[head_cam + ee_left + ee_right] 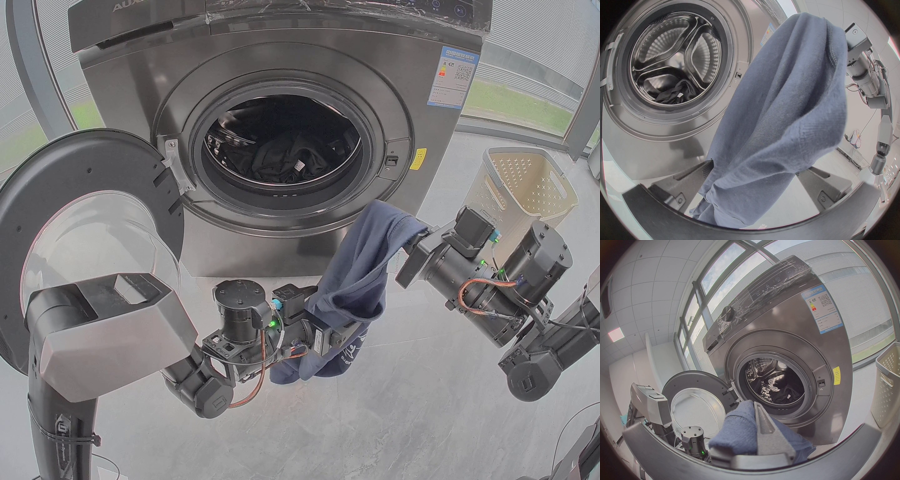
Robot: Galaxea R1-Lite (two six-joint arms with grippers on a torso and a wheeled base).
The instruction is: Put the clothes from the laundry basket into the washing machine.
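i have the blue garment (356,269) strung between my two arms, just below and in front of the drum mouth (284,147) of the washing machine (387,69). my right gripper (415,240) is clamped on its upper end, under the mouth's right edge, and the cloth hangs from there in a long drape running down and away from the mouth to my left gripper (756,168). my left fingers (690,184) stand apart with the lower bundle of cloth passing between them, not pinched as far as i can judge. so the garment's long axis slopes up toward the mouth, high end nearest it, and my right arm is the nearer one. the way in is up and forward over the mouth's lower lip. the mouth gapes wide with room inside, only some dark clothes (284,159) lying low in the drum. the door (81,206) is swung out to the left of the mouth, near my left arm, so i judge the hanging tail could drag on the lip. the laundry basket (531,181) stands well to the right of the mouth
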